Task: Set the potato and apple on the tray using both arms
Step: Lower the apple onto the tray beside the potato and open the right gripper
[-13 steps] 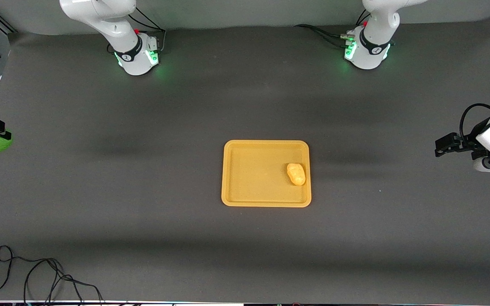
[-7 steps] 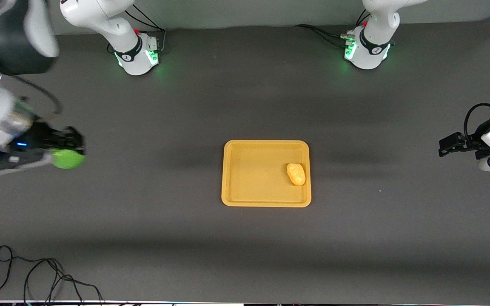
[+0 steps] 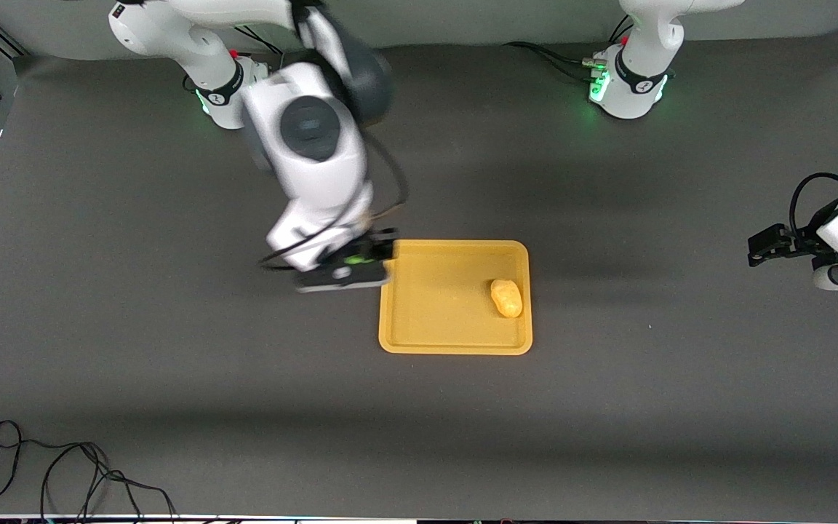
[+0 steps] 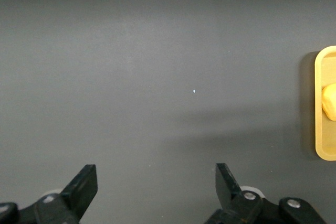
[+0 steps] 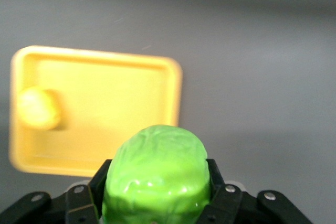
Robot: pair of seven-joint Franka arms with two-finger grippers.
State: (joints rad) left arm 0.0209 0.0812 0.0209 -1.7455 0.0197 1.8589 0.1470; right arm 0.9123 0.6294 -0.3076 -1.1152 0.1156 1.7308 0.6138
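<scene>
Meanwhile, on the dark grey table (image 3: pixel 172 349), the right gripper (image 3: pixel 379 256) is clamping the apple (image 5: pixel 156 174) at the tray (image 3: pixel 455 342) edge, the potato (image 3: pixel 507 298) is lying inside, and the left gripper (image 3: pixel 759 246) is waiting wide open and empty over the table's left-arm end.

Tray (image 3: pixel 455 335): uniform yellow-orange, no pattern; same hue on rim and floor.
Potato (image 3: pixel 507 298): yellow-orange, slightly deeper and more golden than the tray, pale highlight on top.
Apple (image 5: pixel 156 177): bright lime green, glossy white glints on a wrinkled, textured skin.
Table (image 3: pixel 172 378): matte dark grey, with soft darker shadow bands.
Right gripper (image 3: pixel 379 256): black, a sliver of green showing at it.
Left gripper (image 3: pixel 756 251): black, fingers (image 4: pixel 84 184) plain black.
Arm links: white shells, dark grey joint caps, black cables.
Bases (image 3: pixel 626 91): white, green glow.
Loose cable (image 3: pixel 62 466) at the table's lower corner: black.
</scene>
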